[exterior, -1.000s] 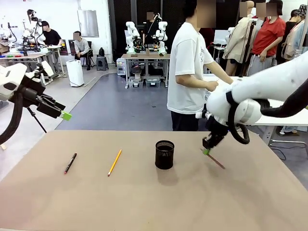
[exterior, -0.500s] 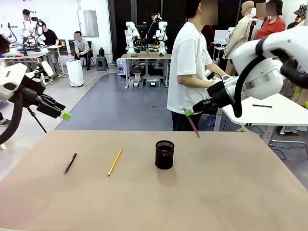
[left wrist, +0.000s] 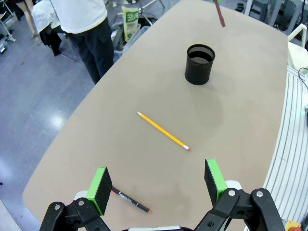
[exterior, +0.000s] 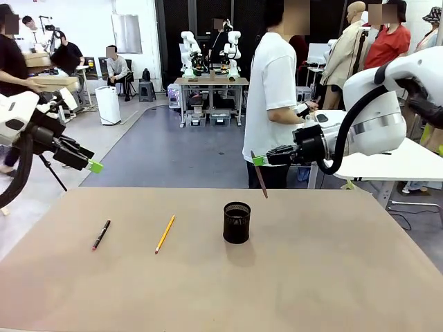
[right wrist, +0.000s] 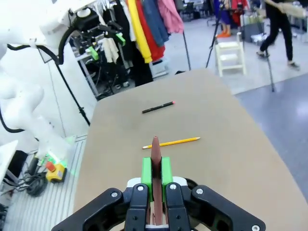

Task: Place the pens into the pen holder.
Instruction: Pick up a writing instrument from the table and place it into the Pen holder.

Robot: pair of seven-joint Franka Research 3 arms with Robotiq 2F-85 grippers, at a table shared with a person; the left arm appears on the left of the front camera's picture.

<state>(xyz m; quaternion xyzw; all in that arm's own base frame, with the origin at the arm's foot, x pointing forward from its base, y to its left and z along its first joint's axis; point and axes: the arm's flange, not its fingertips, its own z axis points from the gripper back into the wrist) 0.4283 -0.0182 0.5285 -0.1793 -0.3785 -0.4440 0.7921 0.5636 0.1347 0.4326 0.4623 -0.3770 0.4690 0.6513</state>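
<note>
Brownish-red pen hangs in the air, above and right of the pen holder — pinched in the closed right gripper. Seemingly the carrying step; next, centre it over the rim and release. Left gripper gapes empty.

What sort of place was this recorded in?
Probably a robotics lab in an open hall: the right gripper holds a pen above a table, workbenches with people stand across a grey floor, and clothes hang nearby.
</note>
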